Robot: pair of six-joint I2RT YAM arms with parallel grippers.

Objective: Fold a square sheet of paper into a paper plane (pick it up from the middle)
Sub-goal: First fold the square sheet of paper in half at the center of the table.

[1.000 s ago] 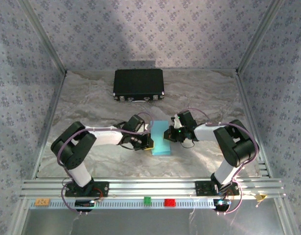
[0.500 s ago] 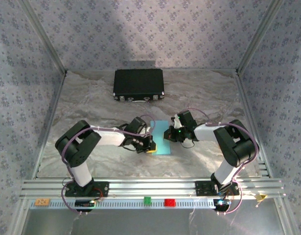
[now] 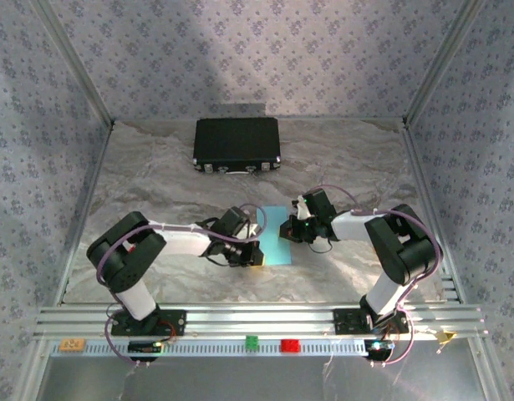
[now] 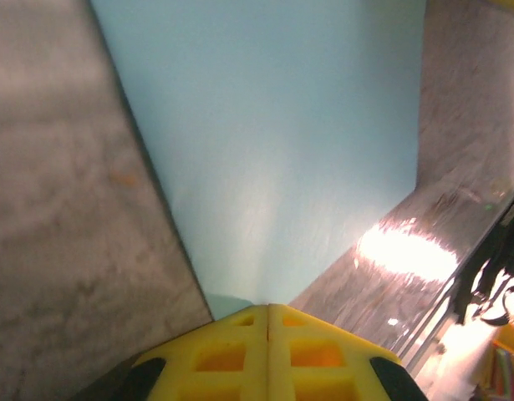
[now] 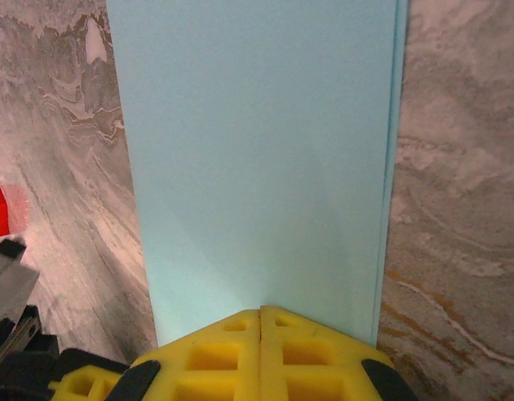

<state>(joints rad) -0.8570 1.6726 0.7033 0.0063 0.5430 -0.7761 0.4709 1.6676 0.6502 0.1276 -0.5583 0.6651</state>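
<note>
The square sheet of paper [image 3: 273, 244], a narrow light-blue rectangle with a second layer showing along one long edge, lay flat on the marbled tabletop [image 3: 156, 184] between the two arms, well apart from the black case [image 3: 236, 144]. The left claw [image 4: 267, 311] was closed, its yellow tips together at one edge of the sheet. The right claw [image 5: 261, 312] was also closed, with its tips meeting over the opposite edge.

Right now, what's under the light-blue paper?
The grey marbled table lies under the square sheet of paper and shows around it. Along the sheet's right edge in the right wrist view, a lower layer peeks out, so it looks folded. Anything beneath the rest is covered.
</note>
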